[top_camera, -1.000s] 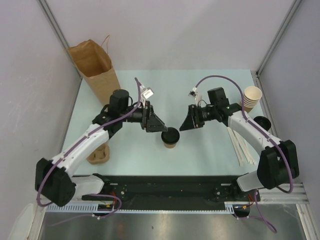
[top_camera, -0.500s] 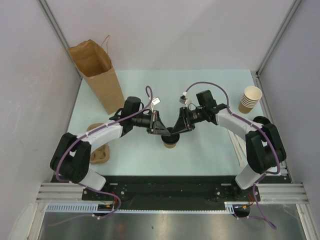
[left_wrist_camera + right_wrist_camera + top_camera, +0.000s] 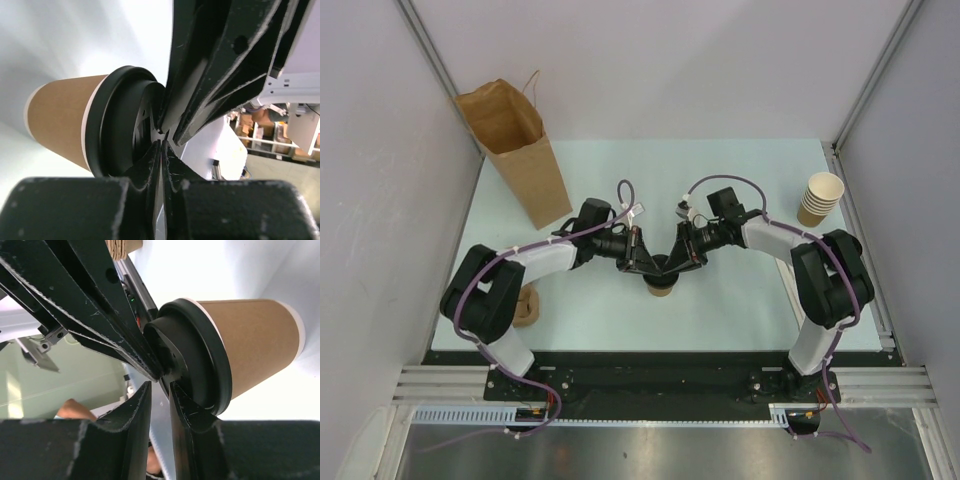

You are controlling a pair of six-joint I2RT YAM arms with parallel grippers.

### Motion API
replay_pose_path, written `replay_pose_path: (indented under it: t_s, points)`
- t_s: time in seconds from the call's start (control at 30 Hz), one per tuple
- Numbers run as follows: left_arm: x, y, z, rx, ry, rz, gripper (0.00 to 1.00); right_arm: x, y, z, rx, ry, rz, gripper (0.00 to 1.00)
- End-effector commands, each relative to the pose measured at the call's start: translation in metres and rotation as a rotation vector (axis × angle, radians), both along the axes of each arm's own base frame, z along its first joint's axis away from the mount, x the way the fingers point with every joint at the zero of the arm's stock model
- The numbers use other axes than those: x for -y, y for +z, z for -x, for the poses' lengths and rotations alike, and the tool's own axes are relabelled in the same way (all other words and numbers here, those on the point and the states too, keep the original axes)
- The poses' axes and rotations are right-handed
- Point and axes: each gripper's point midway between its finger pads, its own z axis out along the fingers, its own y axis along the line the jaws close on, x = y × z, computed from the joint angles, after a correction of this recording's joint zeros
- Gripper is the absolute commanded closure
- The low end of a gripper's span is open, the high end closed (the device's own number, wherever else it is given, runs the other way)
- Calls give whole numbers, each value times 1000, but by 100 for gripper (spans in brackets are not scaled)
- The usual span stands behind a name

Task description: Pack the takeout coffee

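Takeout coffee (image 3: 661,289) stands lidded mid-table, well in from every table (image 3: 750,300) edge. The left gripper (image 3: 652,265), fingers pressed together, and the right gripper (image 3: 673,264), narrowly parted and pinching nothing, meet on its lid. The brown paper bag (image 3: 510,150) stands open-topped in the far-left corner, well apart, its contents unseen.

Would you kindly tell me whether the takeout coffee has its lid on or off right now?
On. The black lid caps the takeout coffee, its rim wrapped around the cup's top in both wrist views.

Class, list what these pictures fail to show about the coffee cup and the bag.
Lid of the takeout coffee: top view, mostly covered by the left gripper and right gripper.
Cup's contents: every view, the lid covers them.
Paper bag bottom: top view, behind its own walls.
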Motion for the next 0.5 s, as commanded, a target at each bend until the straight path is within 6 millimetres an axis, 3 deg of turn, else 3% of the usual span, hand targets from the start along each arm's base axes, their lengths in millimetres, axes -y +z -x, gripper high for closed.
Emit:
replay_pose_path:
  t_s: [0.0, 0.47]
  points:
    - [-3, -19, -5, -36, 32, -15, 92, 1, -4, -13, 25, -9, 2, 74]
    - [-19, -61, -11, -143, 95, -76, 94, 7, -31, -19, -79, -43, 36, 74]
